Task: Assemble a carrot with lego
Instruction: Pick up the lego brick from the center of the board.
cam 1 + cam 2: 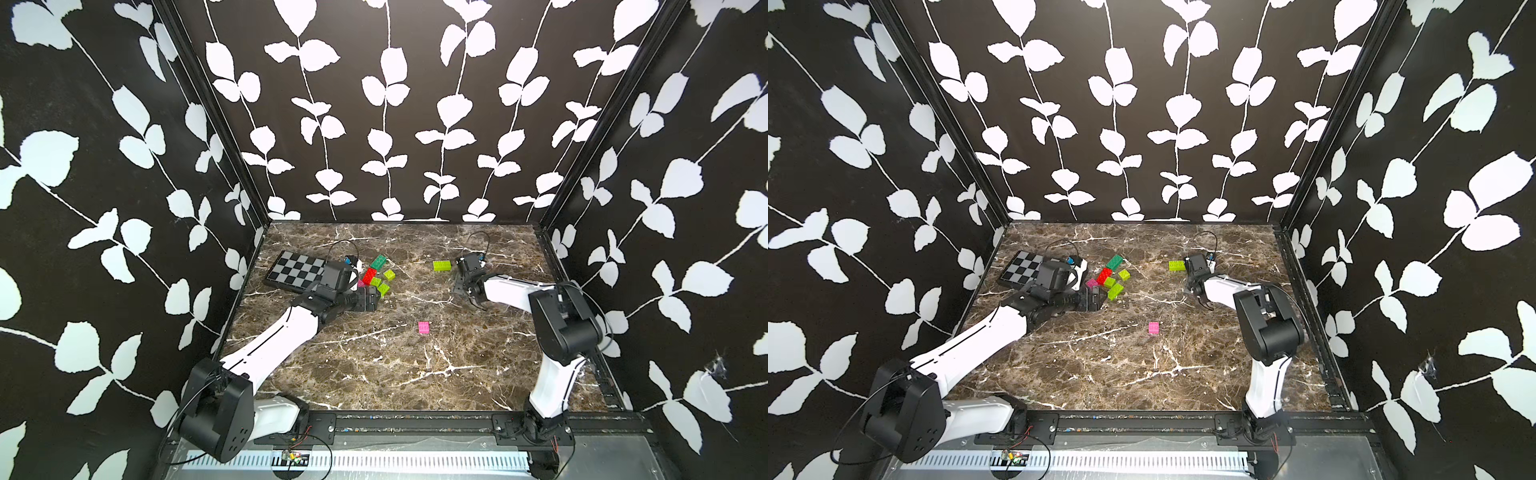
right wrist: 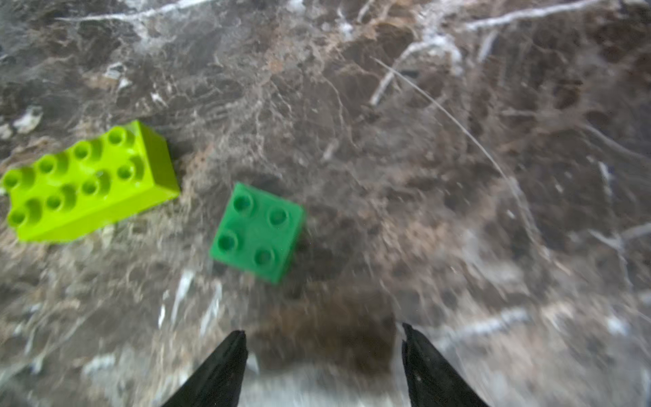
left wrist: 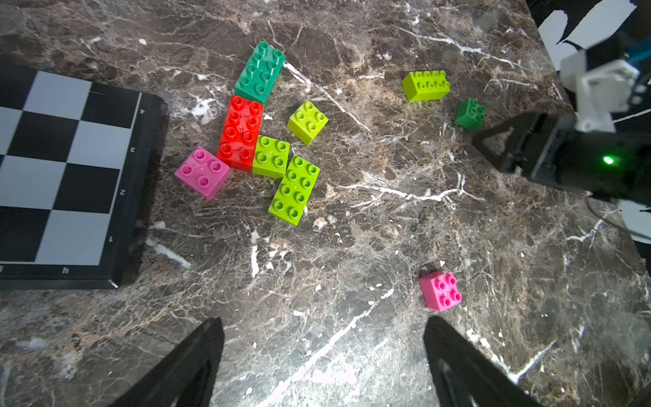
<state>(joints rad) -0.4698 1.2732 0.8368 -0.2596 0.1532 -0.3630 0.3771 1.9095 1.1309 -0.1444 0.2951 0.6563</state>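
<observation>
1. The left gripper (image 3: 324,356) hangs over bare table (image 3: 352,246), its jaws spread wide, gripping nothing.
2. The right gripper (image 2: 324,352) is parted and empty. A small green brick (image 2: 259,230) lies just ahead of its fingertips, untouched, and a long lime brick (image 2: 88,181) lies near.
3. Most lego lies loose in a cluster (image 3: 271,156) beside the checkered board (image 3: 63,169). One pink brick (image 1: 424,327) sits alone on open marble.
4. The left arm stretches diagonally forward. The right arm folds at its elbow by the right edge.
</observation>
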